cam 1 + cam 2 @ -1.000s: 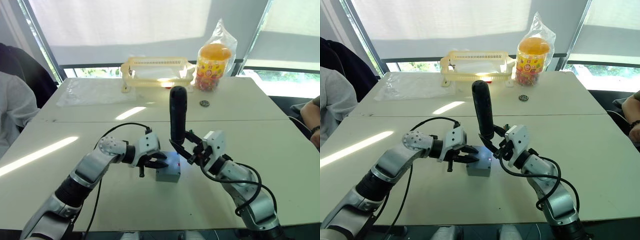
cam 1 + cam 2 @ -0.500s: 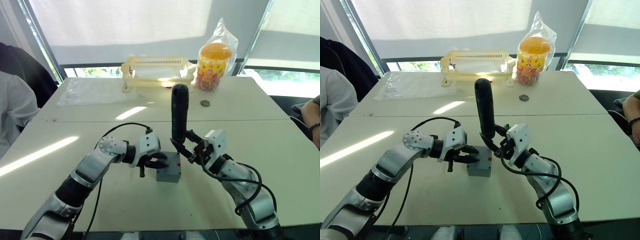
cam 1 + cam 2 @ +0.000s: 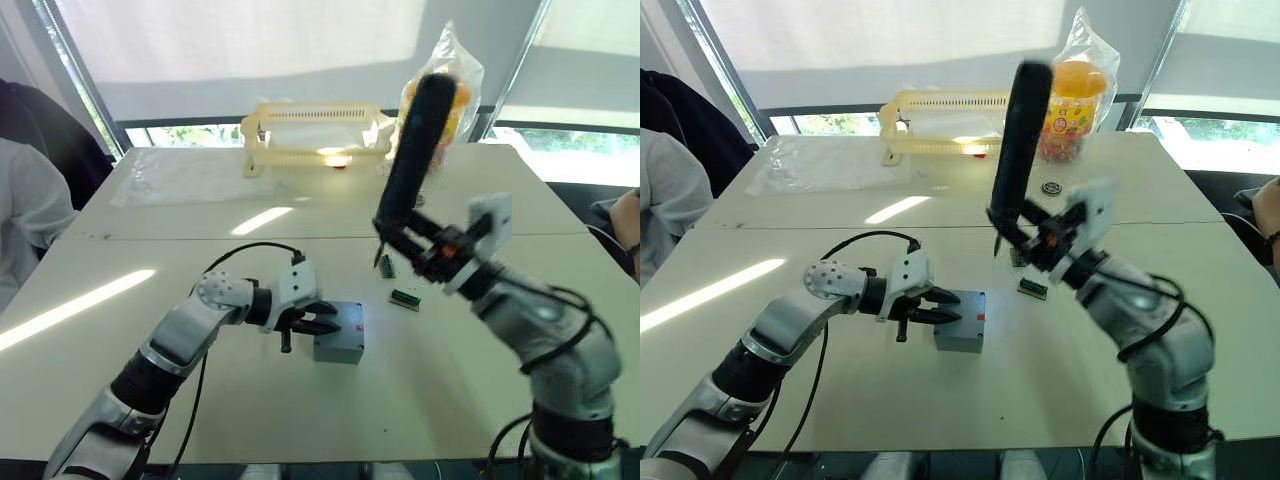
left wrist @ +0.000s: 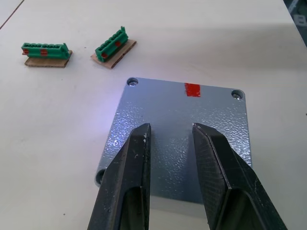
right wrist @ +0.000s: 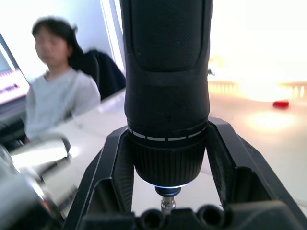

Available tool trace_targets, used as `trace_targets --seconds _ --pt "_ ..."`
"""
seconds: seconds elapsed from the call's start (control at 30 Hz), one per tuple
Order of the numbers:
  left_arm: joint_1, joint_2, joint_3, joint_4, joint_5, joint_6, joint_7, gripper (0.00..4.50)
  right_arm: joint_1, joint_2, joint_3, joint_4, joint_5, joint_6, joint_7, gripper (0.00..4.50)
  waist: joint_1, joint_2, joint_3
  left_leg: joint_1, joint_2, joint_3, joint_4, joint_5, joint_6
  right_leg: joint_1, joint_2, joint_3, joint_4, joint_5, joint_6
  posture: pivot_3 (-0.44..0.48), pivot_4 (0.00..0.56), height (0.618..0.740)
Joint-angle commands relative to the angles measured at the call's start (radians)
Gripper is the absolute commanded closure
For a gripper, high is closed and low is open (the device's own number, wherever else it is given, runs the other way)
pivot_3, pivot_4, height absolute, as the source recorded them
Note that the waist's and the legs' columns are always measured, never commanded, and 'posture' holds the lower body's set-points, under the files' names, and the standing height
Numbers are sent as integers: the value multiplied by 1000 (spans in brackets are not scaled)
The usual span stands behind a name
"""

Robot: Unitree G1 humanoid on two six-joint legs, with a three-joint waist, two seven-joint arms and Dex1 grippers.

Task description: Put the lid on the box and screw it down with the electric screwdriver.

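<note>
Surface: smooth cream table, sunlit.
Box: grey-blue textured plastic box, thin flat lid seated on top, red mark at one edge.
Left gripper: fingers slightly parted, empty, tips over lid.
Right gripper: clamps black cylindrical electric screwdriver.
Change: screwdriver has lifted off the box, now tilted, beyond two green connectors.

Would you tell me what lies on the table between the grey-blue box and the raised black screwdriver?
Two small green connector blocks on the table, seen from the head, between the lidded grey-blue box and the black electric screwdriver.
</note>
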Motion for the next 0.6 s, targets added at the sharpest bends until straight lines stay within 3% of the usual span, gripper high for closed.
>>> trace_targets --seconds 0.03,0.2,0.27,0.33,0.47,0.6 --pt "-15 -10 70 -15 -58 53 18 3174 -112 -86 -143 67 272 134 -134 2785 -1 1 1 -1 -1 1 -1 0 0 -1 1 -1 0 0 0 0 150 740" --pt "-61 -25 152 -55 -142 110 31 3174 -146 -334 -203 288 548 358 -230 2785 4 1 16 -2 0 1 -2 0 0 -2 2 -3 0 0 0 0 150 740" --pt "-74 12 184 -103 -187 132 -1 3174 -104 -537 -155 399 552 558 -147 2785 4 3 20 -5 -1 1 -1 0 1 -3 2 -3 0 0 0 0 150 740" --pt "-75 54 189 -149 -208 138 -29 3174 -68 -654 -123 514 559 693 -107 2785 1 3 21 -9 -2 2 -1 0 1 -6 2 -3 0 0 1 0 150 740" --pt "-66 99 168 -203 -219 135 -44 3174 -25 -750 -32 642 517 737 -48 2785 -8 5 22 -9 -1 4 0 -3 5 -8 3 -1 -1 0 2 0 150 740" --pt "-52 83 157 -221 -210 138 -1 3174 -63 -758 108 760 474 737 -19 2785 -9 6 23 -8 1 4 0 -3 6 -9 7 -1 1 0 2 0 150 740"
